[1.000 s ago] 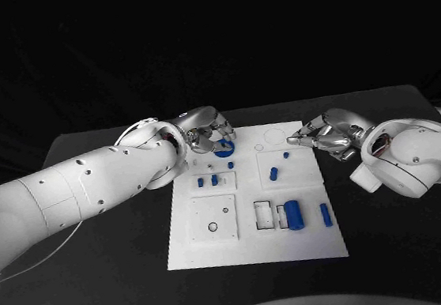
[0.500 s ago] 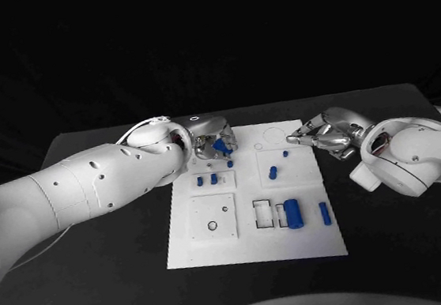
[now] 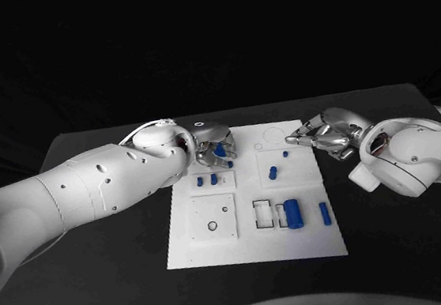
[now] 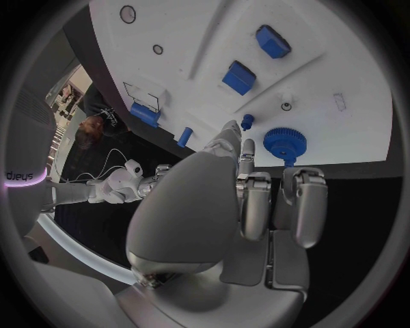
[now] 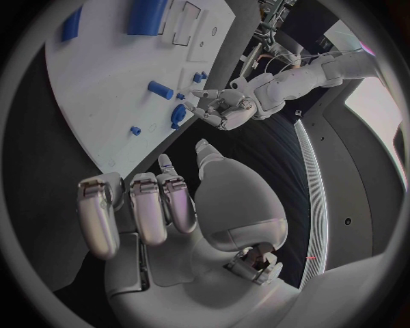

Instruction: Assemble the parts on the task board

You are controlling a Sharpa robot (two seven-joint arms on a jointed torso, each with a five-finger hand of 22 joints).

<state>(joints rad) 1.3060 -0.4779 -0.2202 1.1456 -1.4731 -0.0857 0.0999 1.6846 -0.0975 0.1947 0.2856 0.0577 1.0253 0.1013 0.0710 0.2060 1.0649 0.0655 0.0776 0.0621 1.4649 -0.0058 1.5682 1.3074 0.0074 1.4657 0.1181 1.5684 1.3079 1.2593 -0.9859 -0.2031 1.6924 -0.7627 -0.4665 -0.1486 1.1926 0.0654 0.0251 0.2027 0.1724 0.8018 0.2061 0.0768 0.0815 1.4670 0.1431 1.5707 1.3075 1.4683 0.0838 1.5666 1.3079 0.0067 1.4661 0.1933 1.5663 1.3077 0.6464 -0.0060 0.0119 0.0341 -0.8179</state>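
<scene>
The white task board (image 3: 254, 195) lies in the middle of the black table (image 3: 110, 244), with small blue parts scattered on it. Among them, the left wrist view shows a round toothed blue gear (image 4: 284, 142) near the board's far left corner, just ahead of the left hand's fingertips and untouched; from the head view that gear is partly hidden behind the left hand (image 3: 212, 148). That hand hangs over the corner, fingers curled in, holding nothing. The right hand (image 3: 322, 134) hovers at the board's far right edge, fingers loosely bent and apart, with nothing in them. A long blue block (image 3: 293, 213) and a slim blue bar (image 3: 325, 214) lie near the board's near right corner.
</scene>
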